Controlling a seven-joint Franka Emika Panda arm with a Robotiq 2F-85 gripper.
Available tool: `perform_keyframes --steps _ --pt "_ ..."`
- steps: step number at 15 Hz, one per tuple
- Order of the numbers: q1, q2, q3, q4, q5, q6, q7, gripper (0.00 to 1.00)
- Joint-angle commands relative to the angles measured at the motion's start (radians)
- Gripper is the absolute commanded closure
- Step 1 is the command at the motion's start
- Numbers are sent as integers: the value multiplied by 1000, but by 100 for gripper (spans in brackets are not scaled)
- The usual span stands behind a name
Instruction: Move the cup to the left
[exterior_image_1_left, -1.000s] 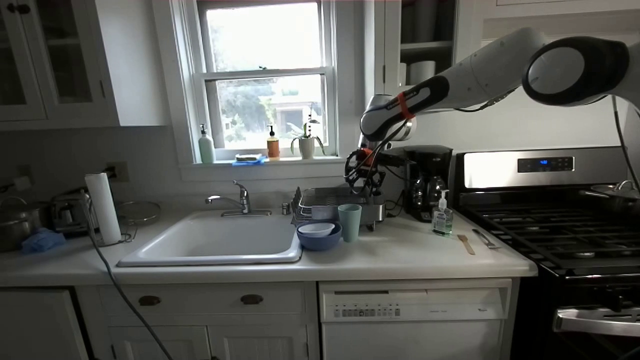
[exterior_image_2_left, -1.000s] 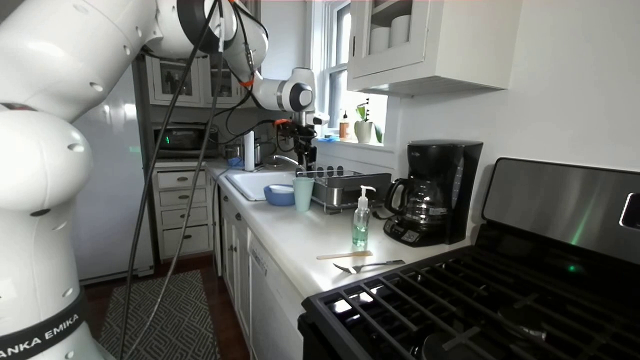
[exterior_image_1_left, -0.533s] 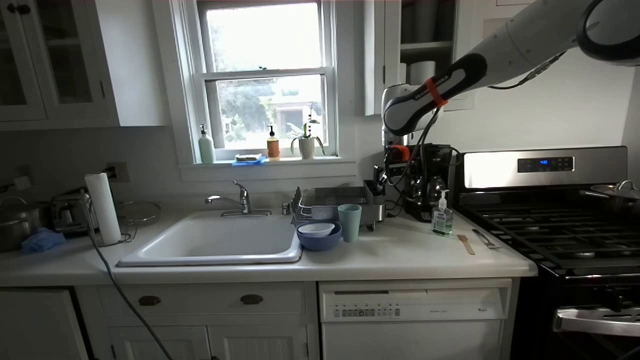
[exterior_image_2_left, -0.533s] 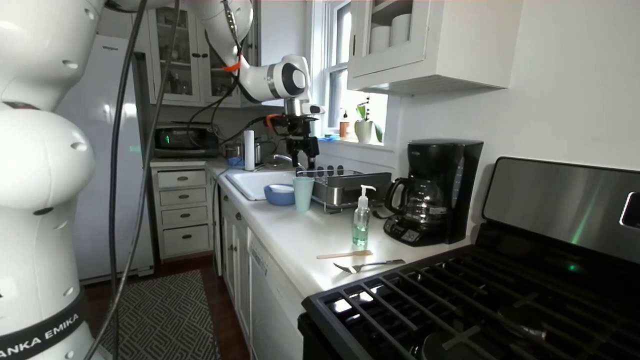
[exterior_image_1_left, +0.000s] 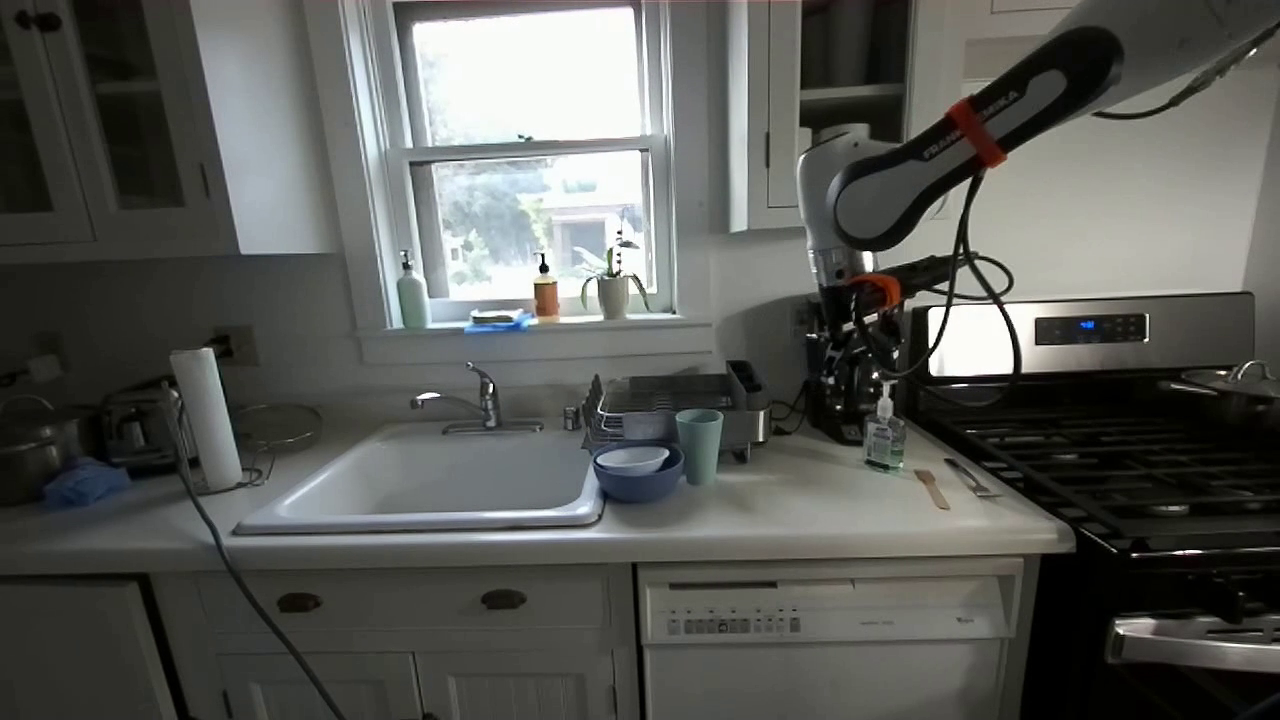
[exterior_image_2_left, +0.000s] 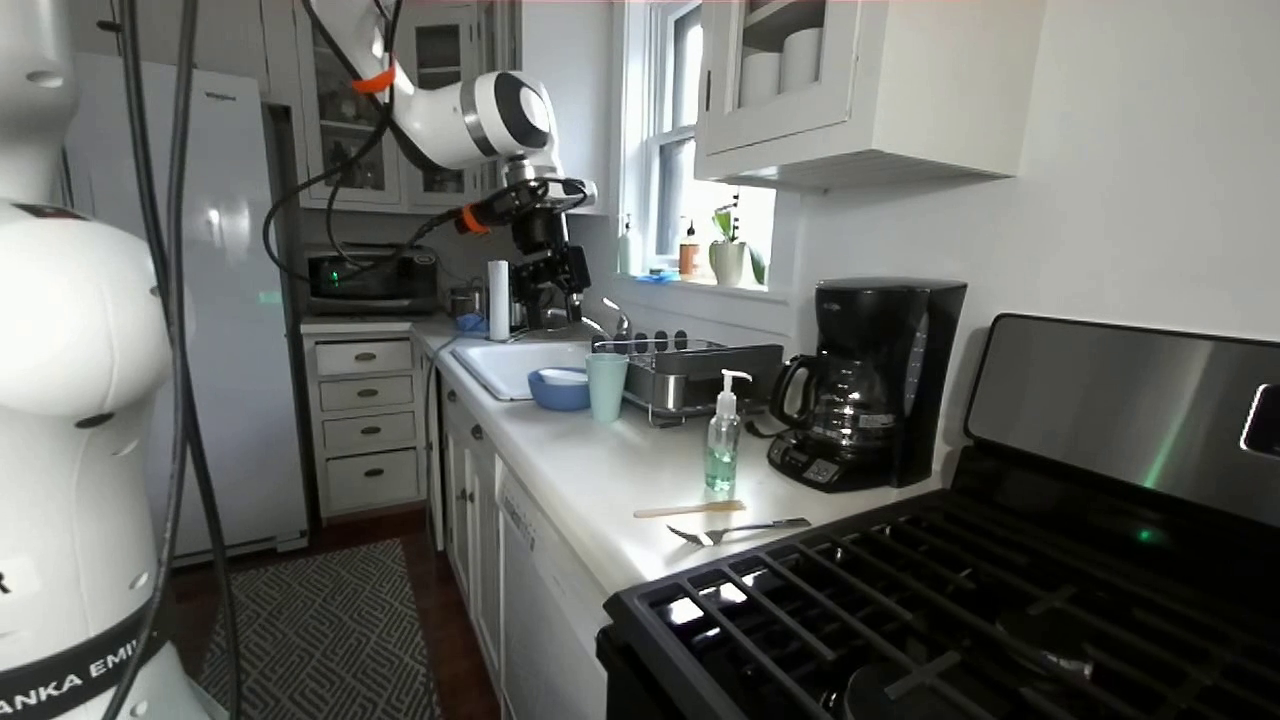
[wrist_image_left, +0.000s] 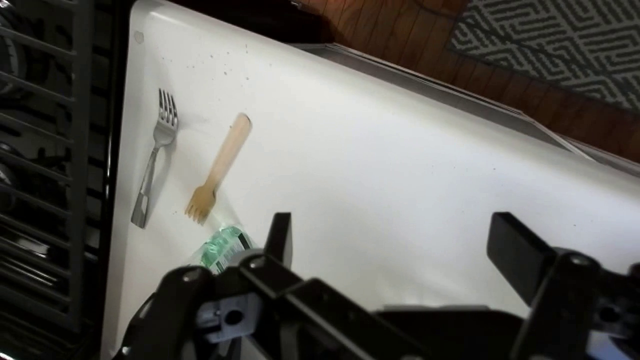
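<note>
Jaws spread wide; the cup (exterior_image_1_left: 700, 447) stood upright, well apart from them.
In the wrist view the gripper (wrist_image_left: 392, 237) showed a broad gap over the counter (wrist_image_left: 360, 170); its picture-left jaw hid part of a green-tinted bottle (wrist_image_left: 220, 249), and beyond it lay a wooden fork (wrist_image_left: 220, 167) and a metal fork (wrist_image_left: 156, 150). In an exterior view the jaws merged with the black coffee maker (exterior_image_1_left: 838, 430), the arm (exterior_image_1_left: 1065, 88) was cut off at the upper right, and the cup stood below and picture-left of the jaws, just beside a blue bowl (exterior_image_1_left: 640, 486). In an exterior view the coffee maker (exterior_image_2_left: 870, 395) showed whole, and the cup (exterior_image_2_left: 607, 387), below the jaws, hid the bowl's edge, its long axis vertical, mouth up.
</note>
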Motion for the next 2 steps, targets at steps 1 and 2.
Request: perform_keyframes --steps 1,2 --pt "-32 -21 33 -17 1 -4 -2 0" --pt "-33 -31 34 -27 1 -4 -3 0"
